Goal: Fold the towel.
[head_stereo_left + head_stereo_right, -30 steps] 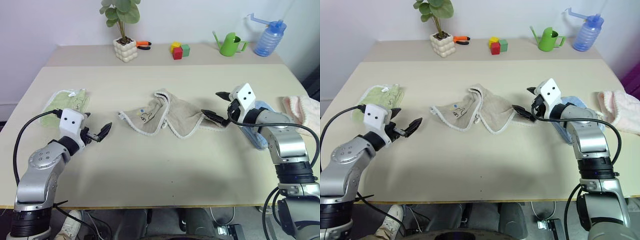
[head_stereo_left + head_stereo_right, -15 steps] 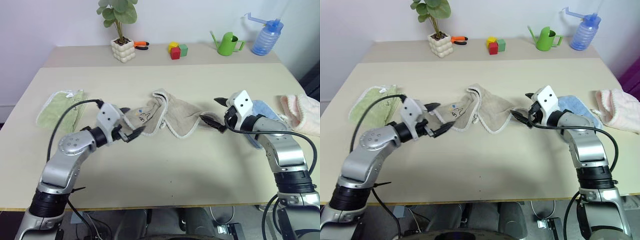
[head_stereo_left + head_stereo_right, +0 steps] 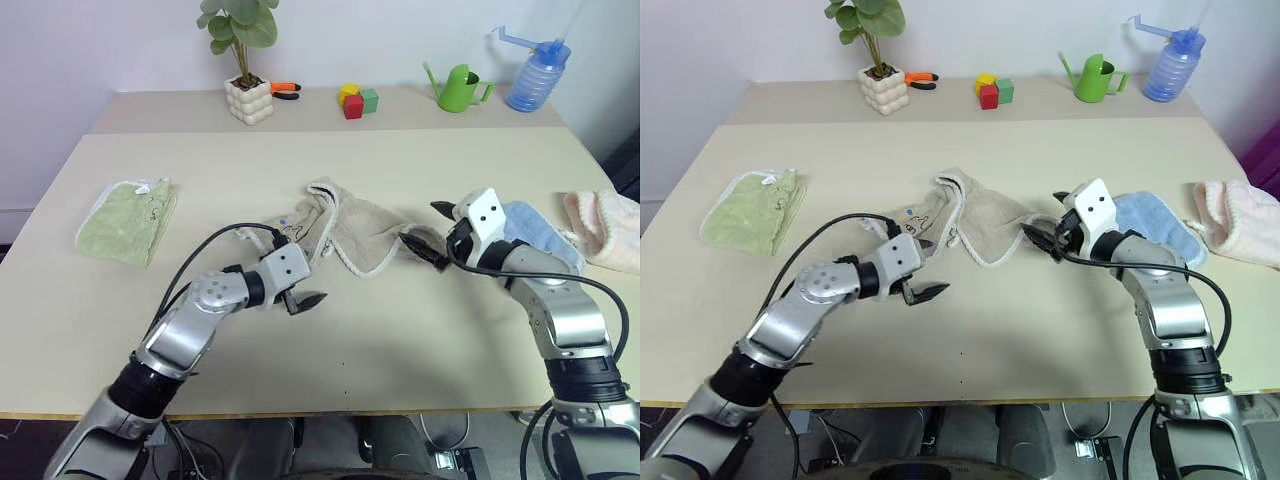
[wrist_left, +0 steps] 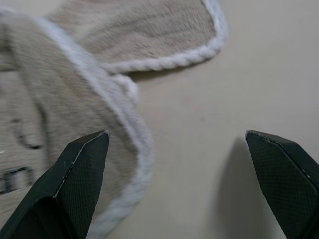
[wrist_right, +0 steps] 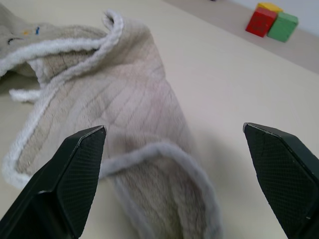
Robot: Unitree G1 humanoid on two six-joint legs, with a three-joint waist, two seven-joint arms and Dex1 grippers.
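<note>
Both grippers gape wide, holding nothing. The left gripper point(image 3: 296, 283) hovers at the near edge of the crumpled towel point(image 3: 345, 230) mid-worktop; the right gripper point(image 3: 432, 233) sits at its right end. A light-blue towel point(image 3: 545, 233) lies behind the right arm, a green towel point(image 3: 127, 220) near the left edge.

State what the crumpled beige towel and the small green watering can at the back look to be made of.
Crumpled beige towel: soft plush cloth, likely fleece or terry; the wrist views show a ribbed, fuzzy nap and a corded white stitched edge. Small green watering can: probably moulded plastic, going by its smooth, uniform bright green surface, though painted metal cannot be ruled out.
</note>
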